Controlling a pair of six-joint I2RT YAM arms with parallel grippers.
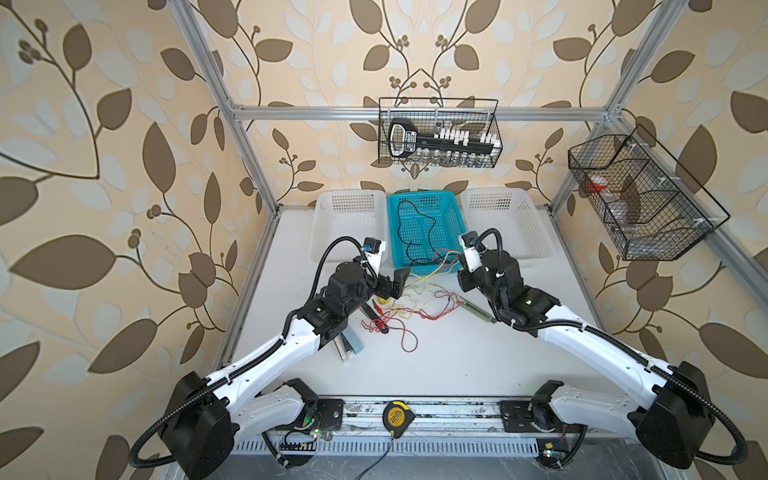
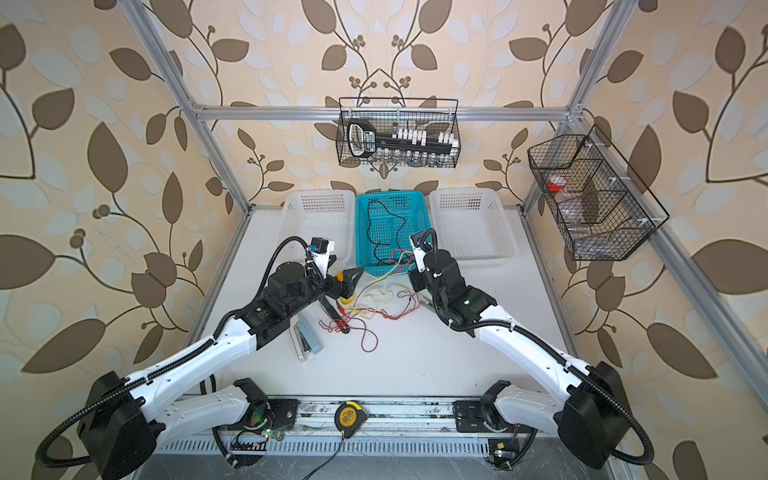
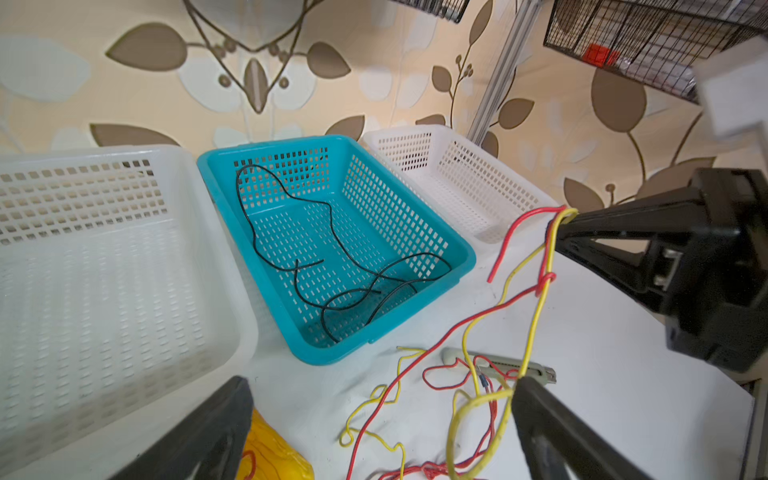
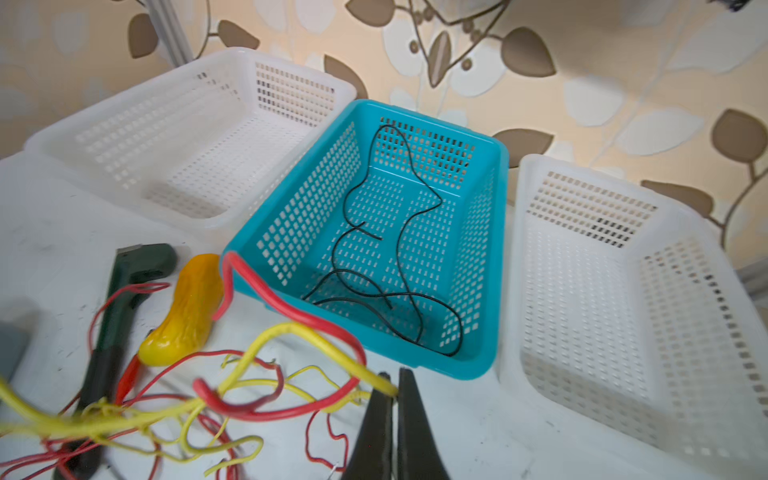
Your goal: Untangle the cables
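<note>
Untangling in progress: cables (image 1: 415,305) sprawling on counter (image 1: 457,361) between both arms.
Basket (image 1: 451,224) is holding one black cable (image 1: 419,232) apart from the rest. Red-yellow tangle is lying just in front of it, long axis running arm to arm. Right fingers (image 4: 409,415) are clenching red and yellow strands at its right end. Left fingers (image 1: 399,279) are hanging released, nearer the bulk, with a yellow loop just beside one tip.

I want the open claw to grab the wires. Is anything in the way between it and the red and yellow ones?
Nothing visible is. The left gripper hangs open right at the red and yellow cables, and one yellow loop lies by a fingertip. The yellow toy lies beside them, not between.
</note>
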